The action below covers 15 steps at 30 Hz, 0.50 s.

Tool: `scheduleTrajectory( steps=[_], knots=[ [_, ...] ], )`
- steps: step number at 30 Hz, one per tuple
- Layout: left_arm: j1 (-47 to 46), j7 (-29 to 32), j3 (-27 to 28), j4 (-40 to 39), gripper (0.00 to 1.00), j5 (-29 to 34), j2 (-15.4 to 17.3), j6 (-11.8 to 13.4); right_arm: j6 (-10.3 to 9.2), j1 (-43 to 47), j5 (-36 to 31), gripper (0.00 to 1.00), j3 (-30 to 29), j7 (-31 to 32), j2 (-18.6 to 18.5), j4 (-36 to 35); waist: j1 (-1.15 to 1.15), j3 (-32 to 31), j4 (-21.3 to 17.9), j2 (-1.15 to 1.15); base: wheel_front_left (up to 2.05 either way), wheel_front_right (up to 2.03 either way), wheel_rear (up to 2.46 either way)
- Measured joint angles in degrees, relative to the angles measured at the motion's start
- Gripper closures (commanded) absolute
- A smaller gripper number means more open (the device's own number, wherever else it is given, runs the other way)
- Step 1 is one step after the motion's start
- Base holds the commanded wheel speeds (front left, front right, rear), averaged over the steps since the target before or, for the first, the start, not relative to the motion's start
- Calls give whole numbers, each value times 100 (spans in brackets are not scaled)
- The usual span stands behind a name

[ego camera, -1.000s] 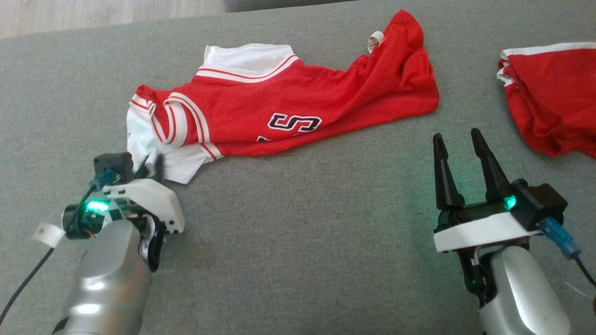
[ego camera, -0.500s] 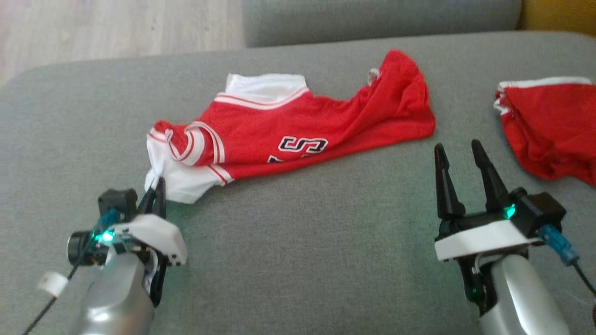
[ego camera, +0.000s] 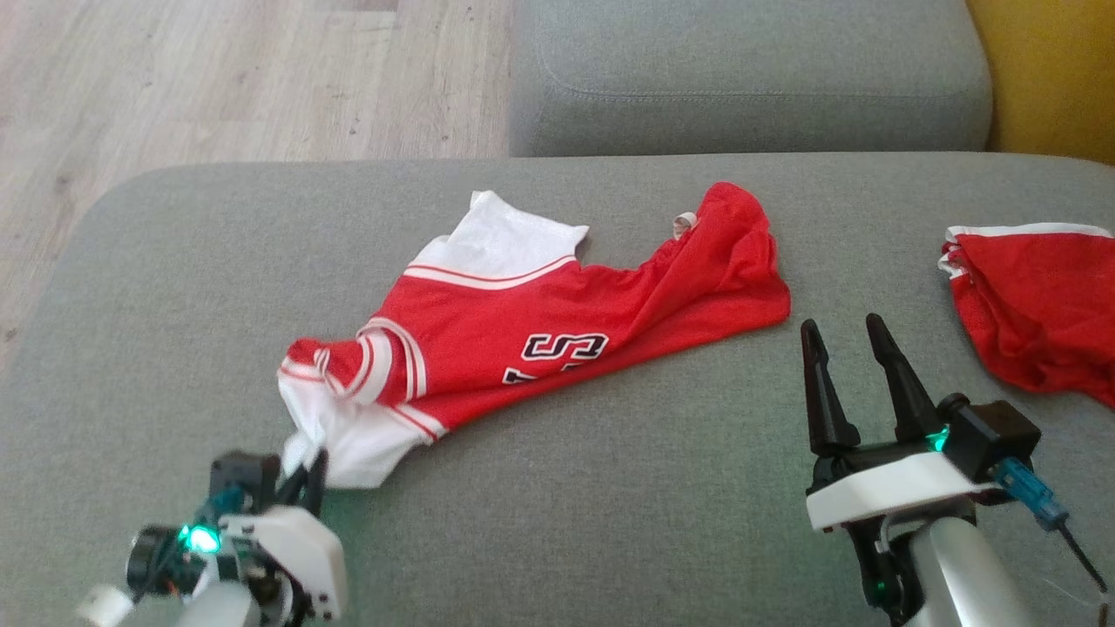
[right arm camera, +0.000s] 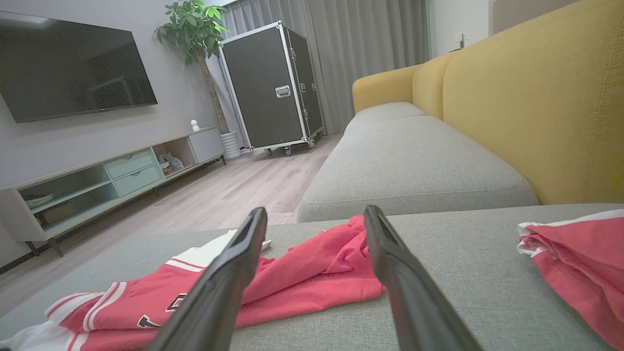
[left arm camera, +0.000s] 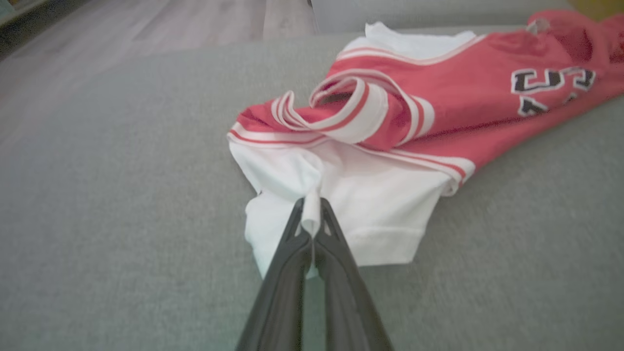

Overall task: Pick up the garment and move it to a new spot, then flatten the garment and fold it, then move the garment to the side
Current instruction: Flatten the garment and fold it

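Observation:
A red garment (ego camera: 557, 313) with white sleeves, striped trim and dark lettering lies crumpled across the grey sofa seat (ego camera: 610, 505). My left gripper (ego camera: 309, 470) at the lower left is shut on the white sleeve's edge. In the left wrist view the fingers (left arm camera: 310, 229) pinch a fold of the white sleeve (left arm camera: 370, 204). My right gripper (ego camera: 841, 353) stands open over bare cushion, just right of the garment's red hem. The right wrist view has the garment (right arm camera: 292, 282) behind my open right gripper (right arm camera: 314, 219).
A second red piece with white trim (ego camera: 1037, 305) lies at the seat's right edge. Another grey cushion (ego camera: 749, 78) sits beyond, a yellow backrest (ego camera: 1054, 78) at the far right, wooden floor (ego camera: 218, 78) to the left. The right wrist view shows a TV stand (right arm camera: 107, 180) and a black case (right arm camera: 270, 87).
My left gripper shut on the white sleeve and pulled it toward me, dragging the garment's left end along. The head camera tilted up, bringing the far cushion into view. The right gripper stayed open.

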Motion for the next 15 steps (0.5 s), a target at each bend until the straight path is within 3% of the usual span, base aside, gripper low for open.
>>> scheduleTrajectory(
  steps=[1,2,6,10,15],
  knots=[
    [146,140,-8,-162,84,-40,24,27,1,0,0,0,10,0,0,4,0,-7,-9,0,0,0,0],
    [282,210,-7,-349,2,-73,45,112,0,-1,0,0,19,0,0,9,0,-9,-24,0,0,0,0],
    [476,185,88,-1111,0,-90,107,349,1,-2,-1,0,20,0,0,14,0,20,-78,0,0,0,0],
    [328,-751,240,-1936,0,-89,73,391,1,-8,-18,0,26,0,0,0,1,97,-127,0,0,0,0],
    [32,-1536,425,-2315,0,-92,-140,448,0,-66,-177,0,89,0,0,-90,1,204,-212,0,0,0,0]
  ],
)
